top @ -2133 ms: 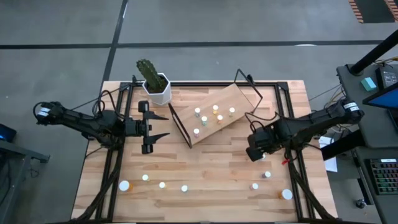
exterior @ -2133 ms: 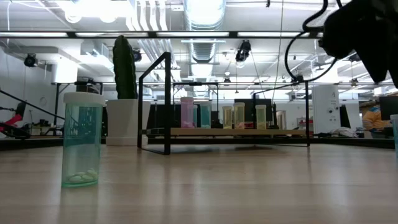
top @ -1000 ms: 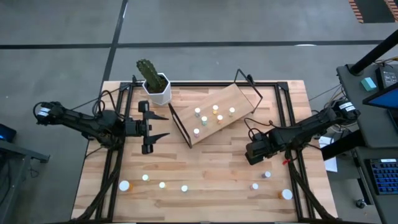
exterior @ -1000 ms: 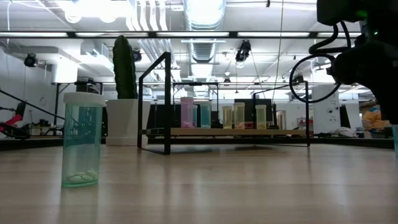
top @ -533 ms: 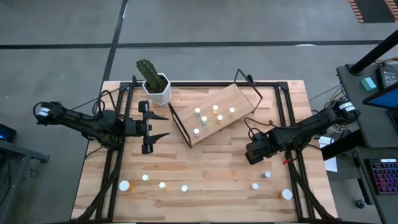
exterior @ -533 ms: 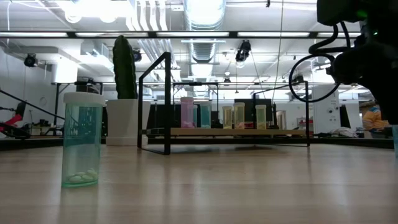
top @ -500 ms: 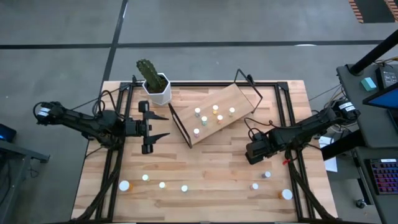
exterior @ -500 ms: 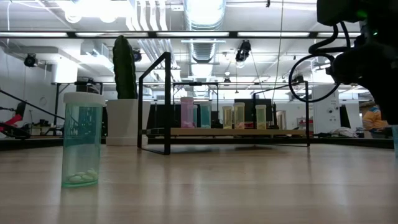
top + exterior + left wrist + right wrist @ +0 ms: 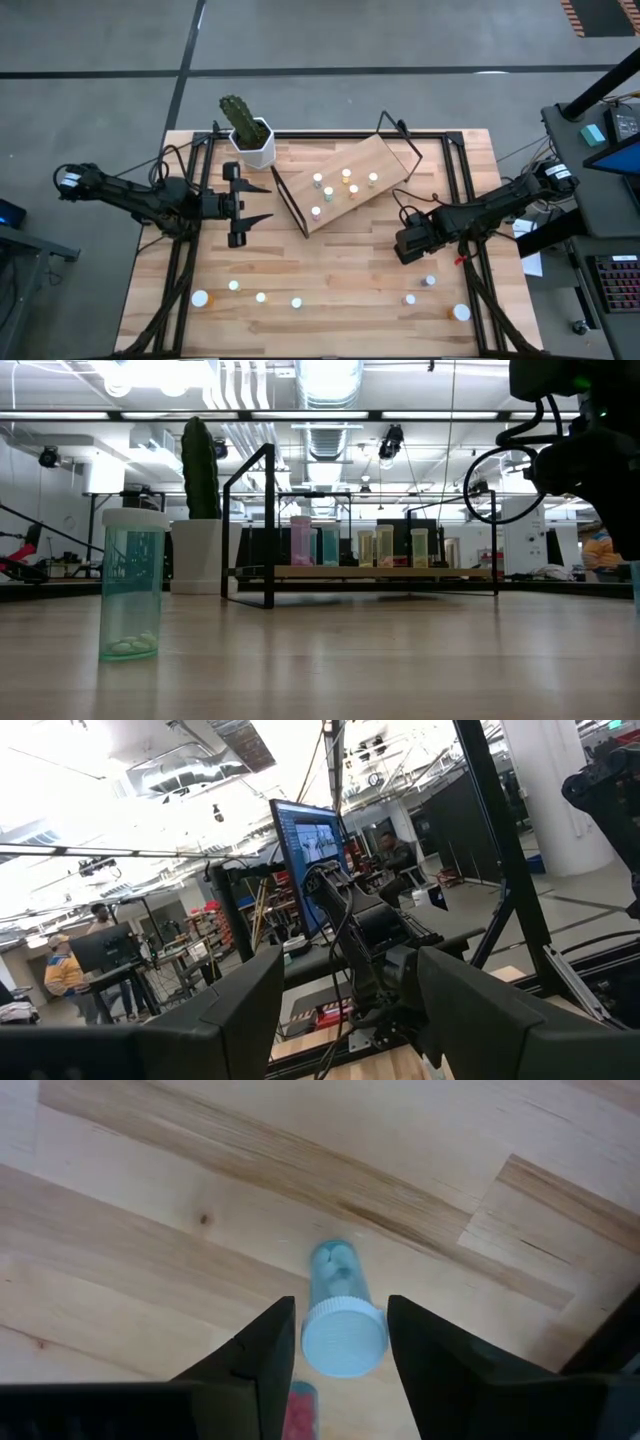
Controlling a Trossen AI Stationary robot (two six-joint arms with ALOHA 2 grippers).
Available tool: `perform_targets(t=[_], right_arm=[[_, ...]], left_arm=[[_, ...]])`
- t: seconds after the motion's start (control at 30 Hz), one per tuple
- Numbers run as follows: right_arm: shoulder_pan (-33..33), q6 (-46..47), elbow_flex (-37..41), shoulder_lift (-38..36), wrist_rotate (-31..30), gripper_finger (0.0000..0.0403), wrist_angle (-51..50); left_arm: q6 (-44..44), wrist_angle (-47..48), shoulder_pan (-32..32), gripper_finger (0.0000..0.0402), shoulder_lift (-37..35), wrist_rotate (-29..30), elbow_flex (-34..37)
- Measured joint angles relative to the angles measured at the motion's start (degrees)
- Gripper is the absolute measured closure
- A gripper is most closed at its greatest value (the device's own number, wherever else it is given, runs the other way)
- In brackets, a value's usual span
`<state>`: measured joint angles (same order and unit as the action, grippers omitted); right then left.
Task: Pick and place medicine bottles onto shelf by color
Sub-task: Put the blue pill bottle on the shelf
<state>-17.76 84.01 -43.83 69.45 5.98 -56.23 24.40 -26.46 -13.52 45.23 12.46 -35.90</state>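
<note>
My right gripper (image 9: pixel 342 1312) points straight down near the table's right side (image 9: pixel 410 247), its two fingers on either side of a pale blue-green medicine bottle (image 9: pixel 335 1275) with a white cap. Loose medicine bottles stand along the near edge (image 9: pixel 261 297) and near the right corner (image 9: pixel 430 281). The shelf (image 9: pixel 345 185), a tilted light-wood board on a black wire frame, carries several bottles (image 9: pixel 385 547). My left gripper (image 9: pixel 252 203) hangs open in the air at the table's left, pointing right, with nothing between its fingers (image 9: pixel 345 1020). My right gripper has the bottle's white cap (image 9: pixel 378 1335) between its two fingers, which come from above and point down. The cap fills the gap from finger to finger. The bottle stands upright under the gripper; whether its base (image 9: pixel 334 1255) rests on the table, I cannot tell.
A cactus in a white pot (image 9: pixel 250 140) stands at the far left, beside the shelf. A pink bottle (image 9: pixel 300 1410) is close to the held one. One teal bottle (image 9: pixel 132 585) stands near the low camera. Bare planks (image 9: pixel 330 255) lie mid-table.
About two seconds ago my right gripper came down and slightly toward the table's near-left, over the bottle. In the last second both arms have kept still.
</note>
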Motion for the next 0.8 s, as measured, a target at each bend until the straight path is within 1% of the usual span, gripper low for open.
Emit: perform_targets(t=[0.27,0.47,0.63,0.73,0.8], right_arm=[[0.0,-0.68,0.0,0.0,0.0,0.0286,0.15],[0.24,-1.31,-1.0,0.0,0.0,0.0285,0.04],[2.49,-7.73,-8.3,1.23,-1.22,0.0285,0.4],[4.38,-13.85,-14.39,4.51,-1.95,0.0287,-0.14],[5.66,-19.72,-18.59,7.84,-2.11,0.0287,-1.09]], left_arm=[[-0.01,0.0,-0.02,0.0187,0.0,0.01,0.0],[0.0,0.0,0.0,0.0187,0.0,0.0,0.0],[0.0,-0.15,0.0,0.0187,0.0,0.01,0.0],[0.0,-0.5,0.0,0.0187,0.01,0.0,-0.01],[0.0,-0.48,-0.02,0.0187,0.02,0.01,-0.02]])
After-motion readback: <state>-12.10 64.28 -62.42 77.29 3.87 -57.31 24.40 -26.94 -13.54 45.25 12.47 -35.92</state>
